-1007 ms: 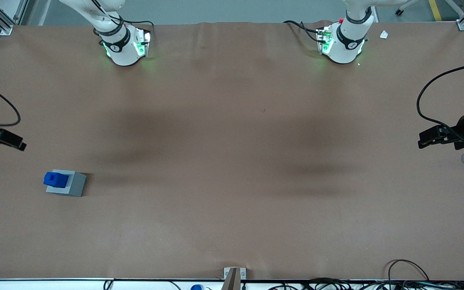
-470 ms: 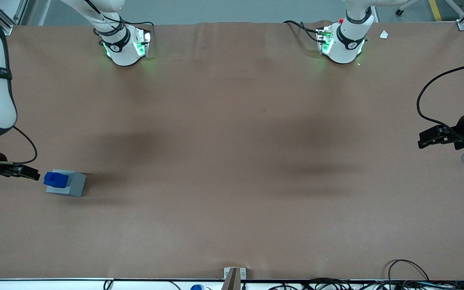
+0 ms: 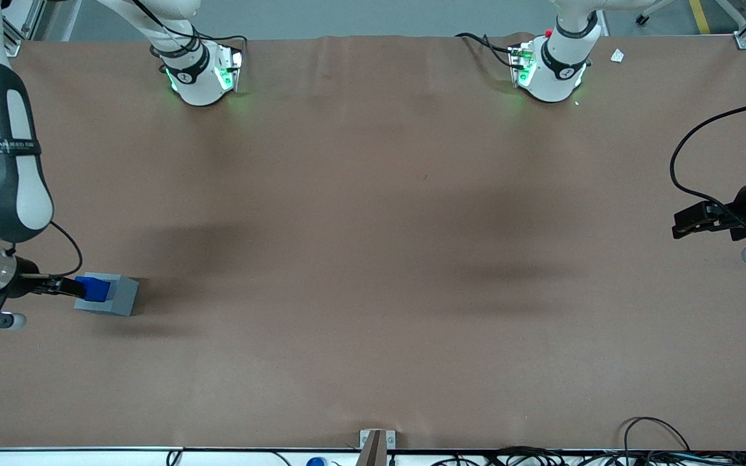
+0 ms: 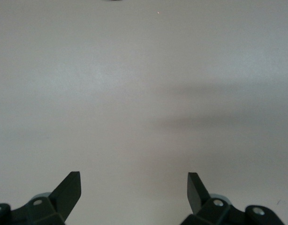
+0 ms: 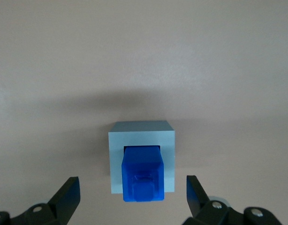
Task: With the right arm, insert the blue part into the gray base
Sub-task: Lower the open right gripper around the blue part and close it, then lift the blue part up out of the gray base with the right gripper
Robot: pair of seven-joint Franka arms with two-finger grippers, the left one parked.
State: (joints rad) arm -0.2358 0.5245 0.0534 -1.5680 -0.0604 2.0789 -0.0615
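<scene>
The blue part [image 3: 94, 288] stands in the socket of the gray base [image 3: 119, 296], toward the working arm's end of the table. In the right wrist view the blue part [image 5: 142, 174] rises out of the gray base [image 5: 141, 133], its stub facing the camera. My right gripper [image 3: 65, 285] hovers just over these blocks, on the side away from the parked arm. The gripper [image 5: 132, 183] is open, its black fingers [image 5: 69, 192] wide apart on either side of the blue part and touching nothing.
Brown cloth [image 3: 373, 259] covers the table. Two arm bases [image 3: 201, 71] [image 3: 551, 68] stand at the edge farthest from the front camera. Black cables [image 3: 677, 162] loop near the parked arm's end. A small bracket [image 3: 376, 443] sits at the nearest edge.
The right arm has swung toward the front camera and in over the table, carrying its gripper from well apart to right at the blue part. The blocks have not moved.
</scene>
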